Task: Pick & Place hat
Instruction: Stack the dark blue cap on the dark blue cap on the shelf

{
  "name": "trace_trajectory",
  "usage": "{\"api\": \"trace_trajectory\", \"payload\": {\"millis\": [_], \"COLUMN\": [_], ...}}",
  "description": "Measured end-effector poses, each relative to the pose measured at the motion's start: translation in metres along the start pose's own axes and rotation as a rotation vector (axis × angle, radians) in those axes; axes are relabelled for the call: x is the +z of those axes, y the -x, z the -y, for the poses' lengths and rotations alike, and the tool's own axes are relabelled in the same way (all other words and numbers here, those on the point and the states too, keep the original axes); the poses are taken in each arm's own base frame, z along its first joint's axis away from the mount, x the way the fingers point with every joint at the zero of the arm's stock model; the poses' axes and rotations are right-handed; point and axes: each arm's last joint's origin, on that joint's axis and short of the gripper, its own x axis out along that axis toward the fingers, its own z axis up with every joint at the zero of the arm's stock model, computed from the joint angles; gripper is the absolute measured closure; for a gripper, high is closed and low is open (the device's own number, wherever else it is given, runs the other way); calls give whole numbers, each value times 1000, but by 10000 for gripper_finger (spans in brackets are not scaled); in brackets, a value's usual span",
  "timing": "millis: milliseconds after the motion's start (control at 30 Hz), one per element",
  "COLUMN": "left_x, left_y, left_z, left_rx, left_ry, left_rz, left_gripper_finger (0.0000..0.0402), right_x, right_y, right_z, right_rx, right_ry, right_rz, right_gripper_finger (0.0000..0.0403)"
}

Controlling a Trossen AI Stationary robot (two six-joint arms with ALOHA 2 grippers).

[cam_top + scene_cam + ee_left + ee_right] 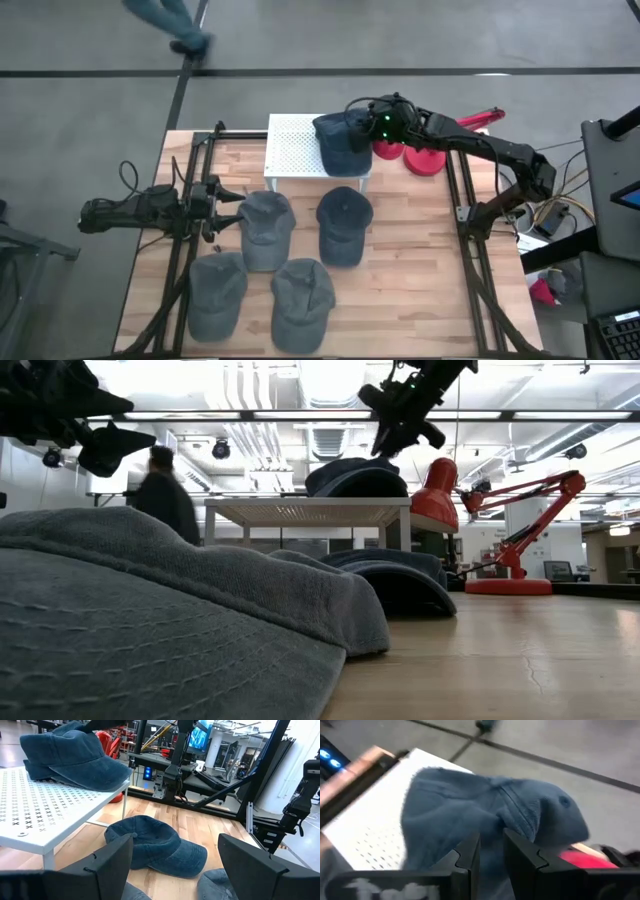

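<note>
A dark blue cap (343, 143) lies on the white perforated stand (295, 150) at the table's far edge, its brim hanging over the stand's right corner. In the low view the cap (350, 476) sits domed on the stand top (300, 510). My right gripper (366, 126) is over it, slightly open. My left gripper (175, 870) waits open, level, at the table's left side, facing the stand. Several other blue caps lie flat on the wood, among them one (343, 225) right of centre and one (265, 228) in front of my left gripper. My right gripper (491, 855) has no fold of the cap's crown (492, 827) between its two fingers, which stand a narrow gap apart. It comes from above, slanting in from the table's right. The cap rests on the stand top.
A red desk lamp (420, 155) stands just right of the stand, close under my right arm. Black frame rails (465, 215) run along both sides of the table. A person (165, 495) walks past beyond the far edge. Bare wood (410, 260) lies toward the right and near side.
</note>
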Motion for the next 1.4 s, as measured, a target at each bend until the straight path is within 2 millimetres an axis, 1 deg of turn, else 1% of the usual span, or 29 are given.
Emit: {"api": "trace_trajectory", "payload": {"millis": [167, 400, 500, 667, 800, 933, 1067, 1233, 1400], "left_x": [0, 0, 0, 0, 0, 0, 0, 0, 0], "left_y": [0, 0, 0, 0, 0, 0, 0, 0, 0], "left_z": [0, 0, 0, 0, 0, 0, 0, 0, 0], "left_rx": [0, 0, 0, 0, 0, 0, 0, 0, 0], "left_ry": [-1, -1, -1, 0, 0, 0, 0, 0, 0], "left_rz": [1, 0, 0, 0, 0, 0, 0, 0, 0], "left_gripper_finger": [106, 106, 106, 106, 106, 106, 106, 106, 106], "right_x": [-3, 1, 6, 17, 15, 4, -14, -39, -64], "right_y": [5, 9, 15, 35, 56, 74, 87, 102, 115], "right_z": [4, 4, 3, -2, -11, -21, -30, -39, -47], "right_rx": [-75, -78, -72, -24, 41, 138, 198, 147, 69], "right_ry": [22, 21, 18, 30, 54, 41, -19, -119, -158], "right_rz": [-35, -32, -20, 35, 20, -66, -216, -381, -511], "right_gripper_finger": [325, 324, 327, 334, 333, 334, 339, 341, 324]}}
